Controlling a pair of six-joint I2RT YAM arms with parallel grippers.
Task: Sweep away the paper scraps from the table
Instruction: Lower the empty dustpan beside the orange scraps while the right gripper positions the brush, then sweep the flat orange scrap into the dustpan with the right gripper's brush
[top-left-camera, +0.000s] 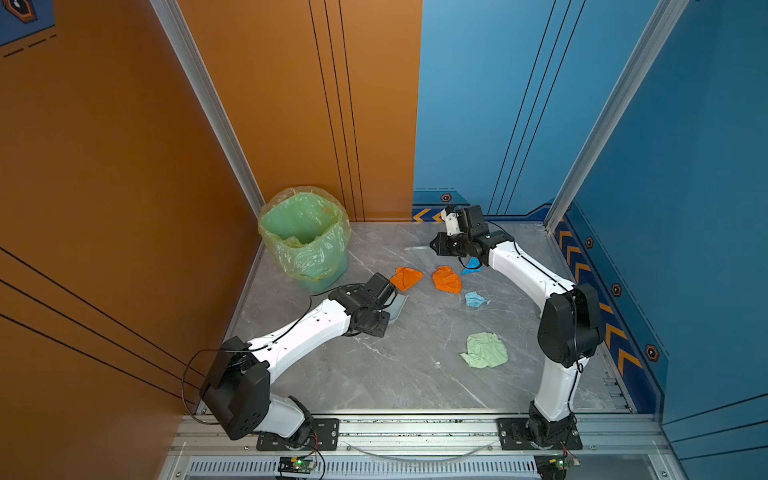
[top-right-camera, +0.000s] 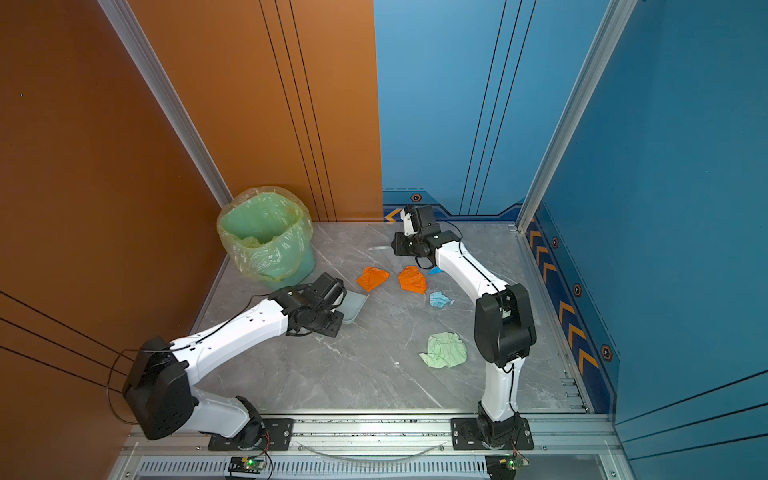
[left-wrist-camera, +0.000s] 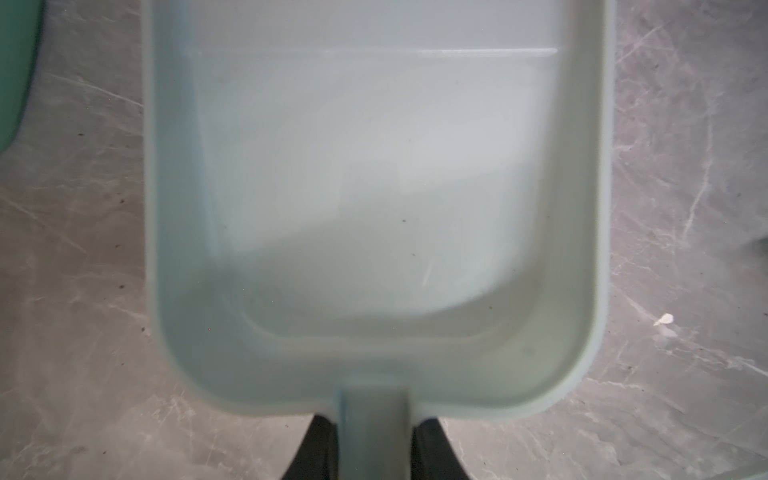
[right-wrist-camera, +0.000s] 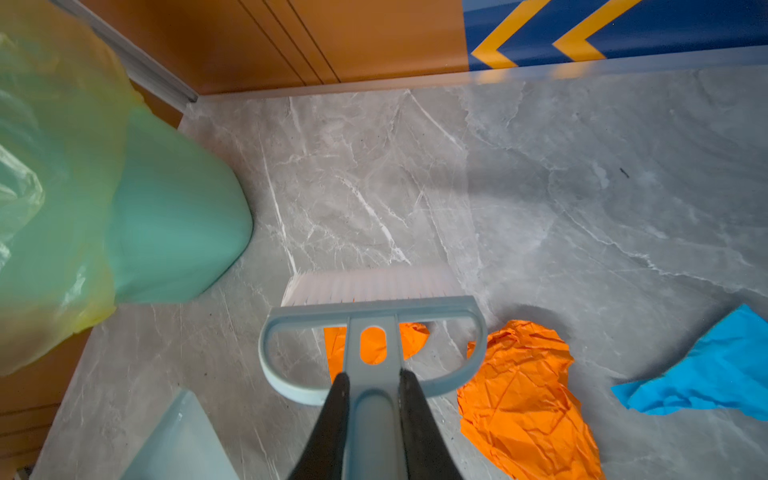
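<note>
Several paper scraps lie on the marble table (top-left-camera: 374, 374): two orange ones (top-left-camera: 406, 277) (top-left-camera: 447, 279), a bright blue one (top-left-camera: 471, 266), a light blue one (top-left-camera: 476, 299) and a pale green one (top-left-camera: 485, 350). My left gripper (left-wrist-camera: 374, 419) is shut on the handle of the pale blue-grey dustpan (left-wrist-camera: 374, 187), which is held empty above the table, in front and to the left of the orange scraps (top-right-camera: 355, 306). My right gripper (right-wrist-camera: 372, 376) is shut on the handle of a small brush (right-wrist-camera: 374, 307). The brush's white bristles (right-wrist-camera: 370, 284) sit just beyond one orange scrap (right-wrist-camera: 374, 343).
A green bin (top-left-camera: 305, 237) lined with a yellow-green bag (right-wrist-camera: 50, 166) stands in the back left corner, close behind the dustpan. Orange and blue walls and aluminium rails enclose the table. A tiny white fleck (left-wrist-camera: 664, 319) lies beside the dustpan.
</note>
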